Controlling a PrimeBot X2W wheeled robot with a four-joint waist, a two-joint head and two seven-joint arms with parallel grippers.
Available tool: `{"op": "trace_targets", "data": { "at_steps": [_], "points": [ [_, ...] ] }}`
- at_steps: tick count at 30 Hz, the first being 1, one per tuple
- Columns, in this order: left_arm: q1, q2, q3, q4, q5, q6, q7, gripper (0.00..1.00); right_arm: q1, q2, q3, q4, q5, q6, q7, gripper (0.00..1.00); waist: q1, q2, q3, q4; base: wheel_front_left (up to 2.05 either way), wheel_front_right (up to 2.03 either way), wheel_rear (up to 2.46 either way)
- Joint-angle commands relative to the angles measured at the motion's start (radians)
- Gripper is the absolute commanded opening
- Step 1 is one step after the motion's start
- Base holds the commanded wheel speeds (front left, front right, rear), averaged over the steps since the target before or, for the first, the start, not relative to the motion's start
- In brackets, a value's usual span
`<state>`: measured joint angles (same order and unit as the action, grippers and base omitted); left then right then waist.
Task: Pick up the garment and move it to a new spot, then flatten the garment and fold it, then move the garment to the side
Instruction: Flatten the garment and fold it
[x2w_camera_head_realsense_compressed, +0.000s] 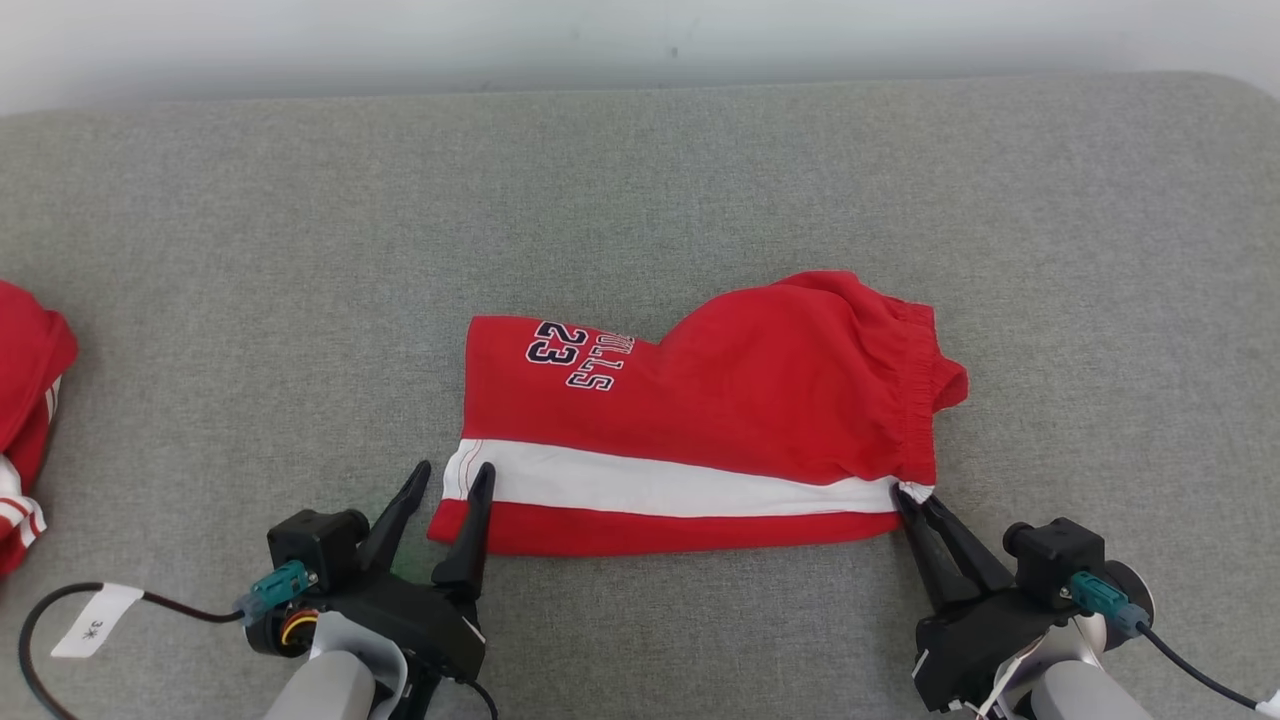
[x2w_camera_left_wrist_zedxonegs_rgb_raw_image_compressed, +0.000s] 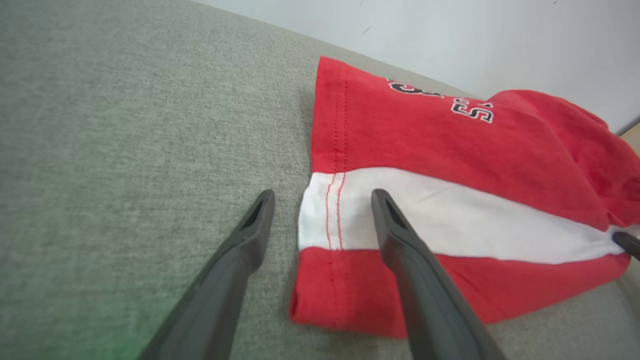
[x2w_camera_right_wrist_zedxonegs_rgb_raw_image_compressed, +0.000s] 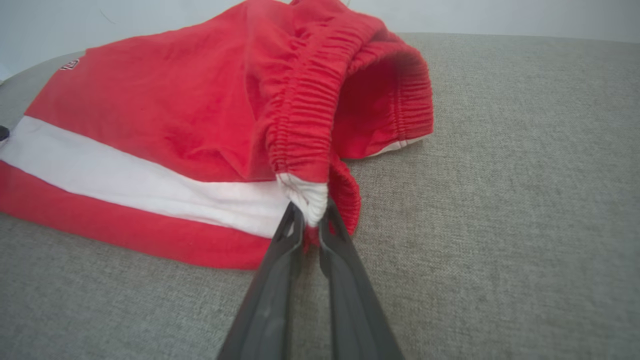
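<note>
Shorts (x2w_camera_head_realsense_compressed: 700, 420) front and centre, red with a white stripe (x2w_camera_head_realsense_compressed: 650, 485) running along the near side. They are lying across the middle of the grey padded surface (x2w_camera_head_realsense_compressed: 640, 180), with the leg hem pointing to the robot's left and the elastic waistband (x2w_camera_head_realsense_compressed: 915, 400) to its right. The right gripper (x2w_camera_head_realsense_compressed: 915, 497) is clamping onto the near waistband corner, both dark fingers squeezing the white bit of gathered elastic between their tips. Over on the other side, the left gripper (x2w_camera_head_realsense_compressed: 453, 468) is standing spread wide and gripping nothing: one finger is reaching over the white stripe at the hem, the other over bare grey fabric just beside it, though whether they are touching down I cannot tell. The waistband mouth is gaping open and the cloth behind it is bulging up. A "23" print (x2w_camera_head_realsense_compressed: 548, 345) is showing sideways near the far left corner. Well apart at the left edge, a second red garment (x2w_camera_head_realsense_compressed: 25, 400) is lying bunched, and a black cable with a white tag (x2w_camera_head_realsense_compressed: 95, 620) is curling beside the left arm.
</note>
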<state>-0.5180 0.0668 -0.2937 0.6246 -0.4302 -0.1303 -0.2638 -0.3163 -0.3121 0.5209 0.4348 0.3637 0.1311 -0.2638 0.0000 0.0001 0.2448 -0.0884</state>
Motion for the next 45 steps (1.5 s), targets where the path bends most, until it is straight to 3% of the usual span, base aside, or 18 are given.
{"op": "trace_targets", "data": {
  "at_steps": [1, 11, 18, 19, 23, 24, 25, 33, 45],
  "points": [
    [-0.005, 0.009, -0.003, 0.015, -0.006, 0.000, -0.001, 1.00, -0.003, 0.003, 0.003, -0.001, 0.005, -0.001, -0.001, 0.00, 0.0000, -0.0001, 0.000, -0.001, 0.00, 0.00, 0.00],
    [-0.049, 0.027, -0.109, 0.114, -0.109, 0.000, 0.001, 1.00, -0.004, 0.008, 0.006, -0.003, 0.008, -0.001, -0.001, 0.00, 0.0000, -0.0001, 0.007, -0.008, 0.00, 0.00, 0.00],
    [-0.068, 0.038, -0.212, 0.176, -0.190, -0.001, 0.007, 0.88, -0.006, 0.010, 0.001, -0.004, 0.007, -0.001, -0.001, 0.00, 0.0000, -0.0001, 0.011, -0.006, 0.00, 0.00, 0.00],
    [-0.071, 0.039, -0.225, 0.182, -0.196, -0.001, 0.007, 0.79, -0.007, 0.010, 0.000, -0.003, 0.007, -0.001, -0.001, 0.00, 0.0000, -0.0001, 0.011, -0.006, 0.00, 0.00, 0.00],
    [-0.081, 0.050, -0.268, 0.187, -0.224, -0.001, 0.007, 0.20, -0.011, 0.012, -0.002, -0.002, 0.007, -0.001, -0.001, 0.00, 0.0000, -0.0001, 0.010, -0.002, 0.00, 0.00, 0.00],
    [-0.081, 0.050, -0.268, 0.187, -0.224, -0.001, 0.007, 0.20, -0.011, 0.012, -0.002, -0.002, 0.007, -0.001, -0.001, 0.00, 0.0000, -0.0001, 0.010, -0.002, 0.00, 0.00, 0.00],
    [-0.083, 0.054, -0.274, 0.182, -0.228, -0.001, 0.007, 0.00, -0.012, 0.012, -0.002, -0.003, 0.007, -0.001, -0.001, 0.00, 0.0000, -0.0001, 0.010, -0.002, 0.00, 0.00, 0.00],
    [-0.095, 0.079, -0.301, 0.124, -0.248, -0.001, 0.002, 0.00, -0.017, 0.018, -0.008, -0.007, 0.007, -0.001, -0.001, 0.00, 0.0000, -0.0001, 0.008, 0.007, 0.00, 0.00, 0.00],
    [-0.054, 0.127, -0.208, -0.075, -0.189, 0.000, -0.001, 0.00, -0.036, 0.036, -0.061, -0.053, 0.064, -0.001, -0.001, 0.00, 0.0000, -0.0001, -0.075, 0.028, 0.00, 0.00, 0.00]
  ]
}}
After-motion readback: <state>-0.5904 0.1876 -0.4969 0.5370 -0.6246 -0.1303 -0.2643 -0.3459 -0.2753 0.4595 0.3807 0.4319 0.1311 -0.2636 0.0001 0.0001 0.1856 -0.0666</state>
